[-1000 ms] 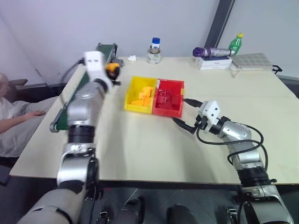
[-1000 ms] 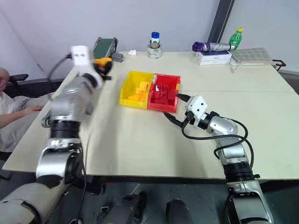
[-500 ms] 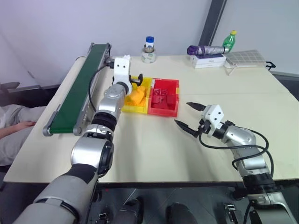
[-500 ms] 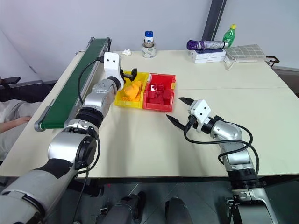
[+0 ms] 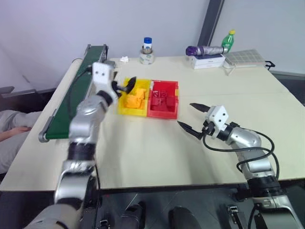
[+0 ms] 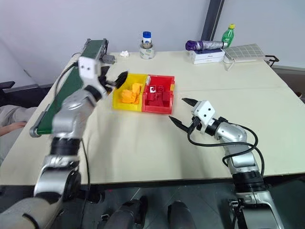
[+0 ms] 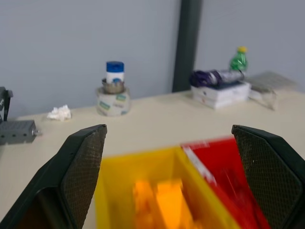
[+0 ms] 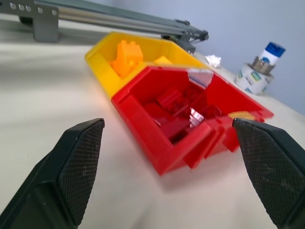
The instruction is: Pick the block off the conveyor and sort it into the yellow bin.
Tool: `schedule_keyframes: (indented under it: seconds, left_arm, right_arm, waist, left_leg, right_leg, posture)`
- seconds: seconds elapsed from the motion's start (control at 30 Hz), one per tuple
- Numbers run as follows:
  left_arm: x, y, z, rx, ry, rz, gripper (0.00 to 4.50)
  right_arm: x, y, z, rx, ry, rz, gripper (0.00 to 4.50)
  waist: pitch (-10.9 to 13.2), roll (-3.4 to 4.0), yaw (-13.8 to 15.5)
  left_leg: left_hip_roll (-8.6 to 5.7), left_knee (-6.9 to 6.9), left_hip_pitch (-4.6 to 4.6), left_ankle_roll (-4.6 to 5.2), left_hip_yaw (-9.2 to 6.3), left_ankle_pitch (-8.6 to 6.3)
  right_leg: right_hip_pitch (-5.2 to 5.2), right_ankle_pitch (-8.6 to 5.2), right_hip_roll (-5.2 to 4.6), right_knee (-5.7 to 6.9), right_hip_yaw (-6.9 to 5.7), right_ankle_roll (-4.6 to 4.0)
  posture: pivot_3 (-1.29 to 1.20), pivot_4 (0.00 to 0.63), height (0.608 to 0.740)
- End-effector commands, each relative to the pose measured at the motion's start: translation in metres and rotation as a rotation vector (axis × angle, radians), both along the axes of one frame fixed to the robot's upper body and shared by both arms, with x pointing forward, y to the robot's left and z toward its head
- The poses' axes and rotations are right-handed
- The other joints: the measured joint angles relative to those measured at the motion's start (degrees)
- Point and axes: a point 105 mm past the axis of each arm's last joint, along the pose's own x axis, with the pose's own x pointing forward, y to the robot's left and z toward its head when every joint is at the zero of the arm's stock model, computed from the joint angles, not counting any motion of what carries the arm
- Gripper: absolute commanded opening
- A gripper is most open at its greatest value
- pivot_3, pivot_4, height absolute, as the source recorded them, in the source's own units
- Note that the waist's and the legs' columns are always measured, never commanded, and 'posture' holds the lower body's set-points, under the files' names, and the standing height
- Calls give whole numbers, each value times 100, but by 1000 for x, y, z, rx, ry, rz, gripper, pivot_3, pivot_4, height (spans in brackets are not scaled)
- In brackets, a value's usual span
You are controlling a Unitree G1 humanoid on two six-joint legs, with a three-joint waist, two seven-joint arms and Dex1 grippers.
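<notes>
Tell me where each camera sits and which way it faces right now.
Left and right eye views: on the head, looking forward and down over the table; both arms show, left gripper by the yellow bin, right gripper near the red bin.
Left wrist view: looks between its open jaws over the yellow bin toward the roll of tape.
Right wrist view: low over the table, open jaws facing the red bin.
All views share the joined bins.

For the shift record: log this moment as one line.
left gripper: open, empty, by yellow bin | block: in yellow bin | right gripper: open, empty | conveyor: bare
</notes>
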Motion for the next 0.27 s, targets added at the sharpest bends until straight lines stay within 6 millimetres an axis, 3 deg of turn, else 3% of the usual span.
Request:
schedule_keyframes:
  seconds: [0.03,0.17,0.27]
  left_arm:
    - [-40,20,11,95,-28,-66,4437]
    - [-70,64,-3,168,86,-52,4437]
    - [-90,77,-12,201,150,-92,4437]
  right_arm:
    - [0,1,14,16,-52,18,4500]
    - [3,2,14,3,-50,37,4500]
    - [5,3,18,11,-56,42,4500]
  waist:
    - [1,2,10]
    - [1,3,58]
    - [2,4,105]
  left_leg:
    - [2,0,2,-1,0,-1]
    - [7,1,8,-14,-8,-10]
    - [8,0,8,-15,-8,-11]
  right_leg:
    - [-1,1,3,1,0,-4]
    - [-10,-9,13,-7,1,-28]
    - [-13,-12,14,-10,4,-38]
  posture:
    - [0,150,740]
    - [0,150,740]
    - [0,150,740]
